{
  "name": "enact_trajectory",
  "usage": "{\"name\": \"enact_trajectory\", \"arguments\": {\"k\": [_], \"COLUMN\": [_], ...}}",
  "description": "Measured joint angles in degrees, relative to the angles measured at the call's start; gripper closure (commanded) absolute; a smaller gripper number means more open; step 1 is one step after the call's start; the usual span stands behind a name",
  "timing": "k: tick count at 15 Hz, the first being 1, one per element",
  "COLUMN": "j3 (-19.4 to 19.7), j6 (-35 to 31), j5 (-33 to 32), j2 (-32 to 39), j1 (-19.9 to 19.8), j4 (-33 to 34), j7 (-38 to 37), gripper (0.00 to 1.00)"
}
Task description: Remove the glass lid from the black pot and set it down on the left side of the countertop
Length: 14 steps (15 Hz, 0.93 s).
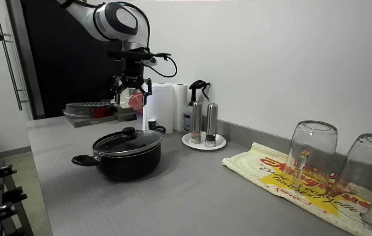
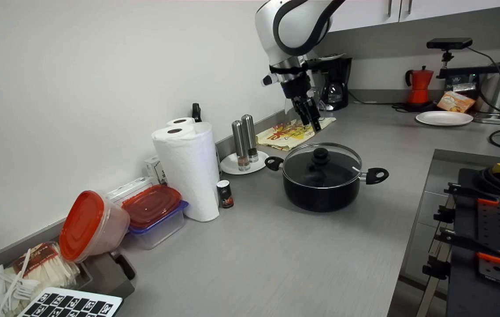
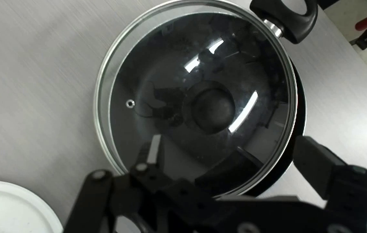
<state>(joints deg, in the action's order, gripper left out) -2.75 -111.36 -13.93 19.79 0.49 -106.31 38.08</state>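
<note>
The glass lid with its black knob rests on the black pot, which stands on the grey countertop. An exterior view also shows the lid and pot. In the wrist view the lid looks shifted or tilted, with a dark strip of pot showing at lower right. My gripper is open and empty, pointing down above the lid. It also shows in an exterior view. In the wrist view its fingers are wide apart, below the knob.
Two steel grinders stand on a white plate near the wall. Paper towel rolls and a small dark jar are close by. Upturned glasses stand on a patterned cloth. Plastic containers line the wall.
</note>
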Motion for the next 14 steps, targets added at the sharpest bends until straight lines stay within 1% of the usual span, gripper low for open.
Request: {"name": "enact_trajectory", "arguments": {"k": [5, 11, 14], "j3": [-0.5, -0.3, -0.2], "j6": [3.1, 6.1, 6.6], "j5": [0.0, 0.1, -0.1], "j2": [4.7, 7.0, 8.7], "j1": [-0.2, -2.7, -3.1], "j4": [3.5, 5.9, 6.5], "j7": [-0.1, -0.1, -0.1], "gripper": [0.0, 0.0, 0.0]}}
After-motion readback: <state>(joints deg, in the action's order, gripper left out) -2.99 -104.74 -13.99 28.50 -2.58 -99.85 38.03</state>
